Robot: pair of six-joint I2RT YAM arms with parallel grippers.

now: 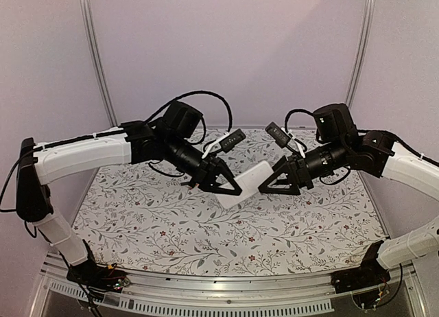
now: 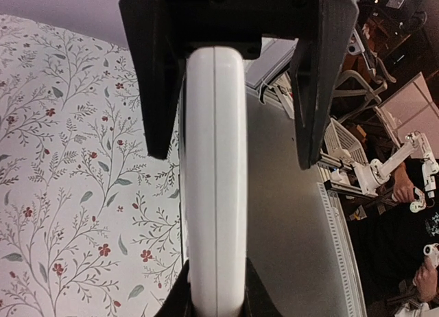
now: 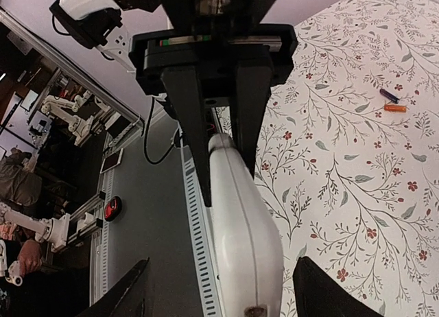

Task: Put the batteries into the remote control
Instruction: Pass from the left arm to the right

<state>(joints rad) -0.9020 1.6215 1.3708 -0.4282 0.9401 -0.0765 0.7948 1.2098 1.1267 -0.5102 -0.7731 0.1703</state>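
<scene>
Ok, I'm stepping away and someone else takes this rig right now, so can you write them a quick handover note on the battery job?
Left gripper: clamped on one end of the remote control, held in the air over the table.
Right gripper: jaws either side of the other end; contact unclear.
Batteries: orange battery and dark battery lie side by side on the table, untouched.
Done: remote lifted.
To do: pick up and load both batteries; compartment not visible.
</scene>
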